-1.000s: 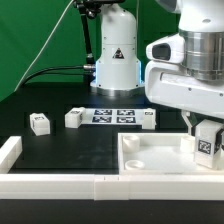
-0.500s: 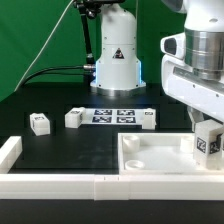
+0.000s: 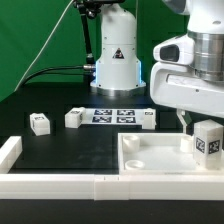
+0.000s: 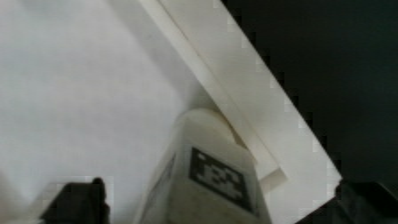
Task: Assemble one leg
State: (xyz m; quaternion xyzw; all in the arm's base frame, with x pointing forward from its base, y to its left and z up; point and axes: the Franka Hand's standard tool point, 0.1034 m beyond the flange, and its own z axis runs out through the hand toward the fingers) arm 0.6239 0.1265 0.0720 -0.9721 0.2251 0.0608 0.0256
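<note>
Over the white panel [image 3: 150, 162], the claw [image 3: 204, 133] releases a leg [image 3: 208, 143], three spare legs [image 3: 75, 118] flanking the marker board [image 3: 112, 115].

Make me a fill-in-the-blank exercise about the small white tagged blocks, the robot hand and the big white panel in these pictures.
1. Away from the hand, ___ small white chunky plastic legs with marker tags rest on the table.
2. Another leg is at the hand, above the large flat ___ square panel with round holes.
3. The thin flat marker board lies on the ___ table.
Missing words: three; white; black.
</note>
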